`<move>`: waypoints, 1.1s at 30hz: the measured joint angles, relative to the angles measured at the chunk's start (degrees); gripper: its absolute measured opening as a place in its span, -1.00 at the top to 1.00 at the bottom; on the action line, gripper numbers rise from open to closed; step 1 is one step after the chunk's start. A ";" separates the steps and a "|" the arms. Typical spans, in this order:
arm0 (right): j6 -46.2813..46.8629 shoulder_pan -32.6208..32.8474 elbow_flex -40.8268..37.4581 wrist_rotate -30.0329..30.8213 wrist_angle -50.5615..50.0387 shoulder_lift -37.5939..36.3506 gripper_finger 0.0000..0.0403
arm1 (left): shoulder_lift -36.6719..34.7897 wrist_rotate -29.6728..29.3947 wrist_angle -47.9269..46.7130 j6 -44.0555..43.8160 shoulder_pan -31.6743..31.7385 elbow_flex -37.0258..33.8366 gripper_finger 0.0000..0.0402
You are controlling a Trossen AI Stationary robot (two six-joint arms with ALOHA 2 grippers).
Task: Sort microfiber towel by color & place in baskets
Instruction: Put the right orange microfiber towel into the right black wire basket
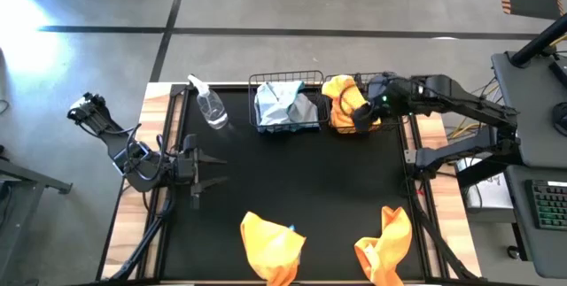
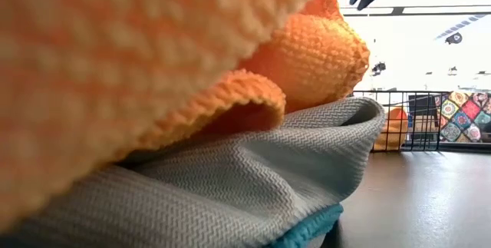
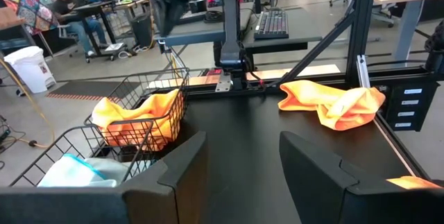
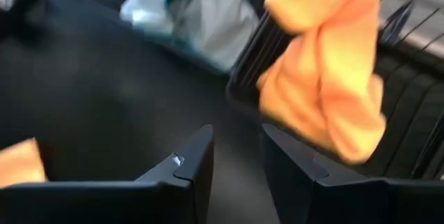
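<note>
Looks like the drop-off step: right gripper [image 1: 361, 118], slightly open and empty, sits over the orange basket [image 1: 354, 109], so next it needs the orange towels [image 1: 273, 243] well away at the bench's near edge.

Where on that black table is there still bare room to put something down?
The wide middle of the black mat is bare, between the baskets behind and the two orange towels in front. The back edge is crowded: spray bottle, both baskets, and the right tool.
</note>
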 joint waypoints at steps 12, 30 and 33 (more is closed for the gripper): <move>16.35 18.98 -0.15 -0.15 -2.14 0.49 0.54 | 0.15 -5.83 1.74 -0.33 0.00 0.00 0.18; 31.10 40.65 -0.17 -6.69 -2.36 13.54 0.57 | 0.15 -5.83 5.91 -0.34 0.00 0.00 0.18; 32.01 42.84 -0.17 -9.60 -4.28 16.17 0.57 | 0.15 -5.81 6.19 -0.49 0.00 0.00 0.18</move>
